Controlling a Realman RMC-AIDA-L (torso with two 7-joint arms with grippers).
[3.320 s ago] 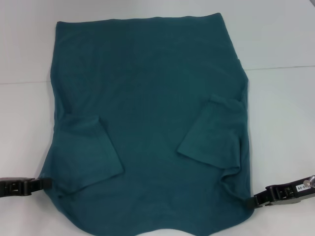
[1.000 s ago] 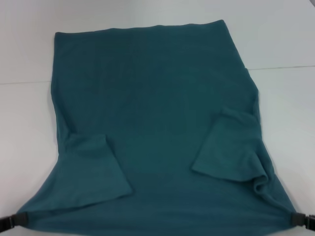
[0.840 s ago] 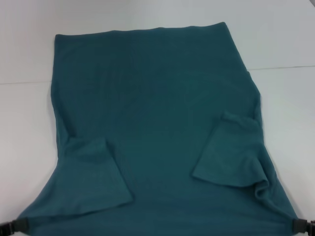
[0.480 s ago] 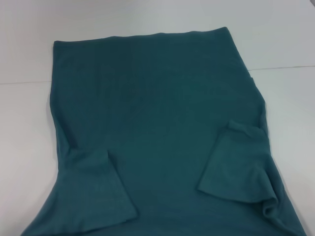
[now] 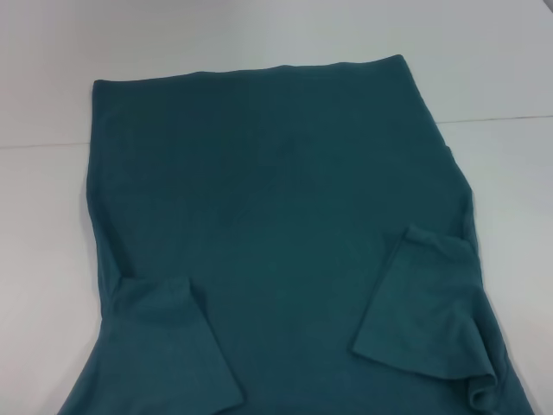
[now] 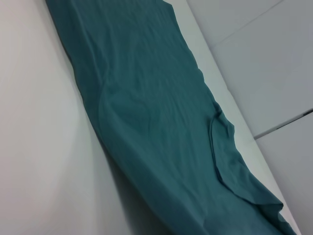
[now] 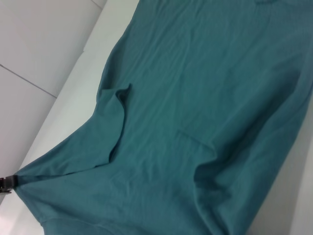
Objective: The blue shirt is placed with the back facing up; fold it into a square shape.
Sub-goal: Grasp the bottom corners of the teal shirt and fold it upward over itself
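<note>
The blue shirt (image 5: 276, 199) lies spread on the white table (image 5: 43, 259), plain side up, and its near part runs past the bottom of the head view. Its two short sleeves are folded inward: the left sleeve (image 5: 168, 346) and the right sleeve (image 5: 428, 311). Neither gripper shows in the head view. In the right wrist view the shirt (image 7: 205, 98) is drawn to a taut point at a near corner, where my left gripper (image 7: 5, 182) is shut on the cloth. The left wrist view shows the shirt (image 6: 161, 112) stretched along the table; my right gripper is out of view.
White tabletop surrounds the shirt on the left, right and far sides. A thin seam (image 5: 501, 118) crosses the table nearer to me than the shirt's far corners. A pale wall or panel (image 6: 274, 58) shows beyond the table edge.
The shirt has slid toward me; its far hem sits nearer and the sleeves have moved down the head view. Both grippers, seen at the near corners earlier, have moved past the picture's bottom edge.
</note>
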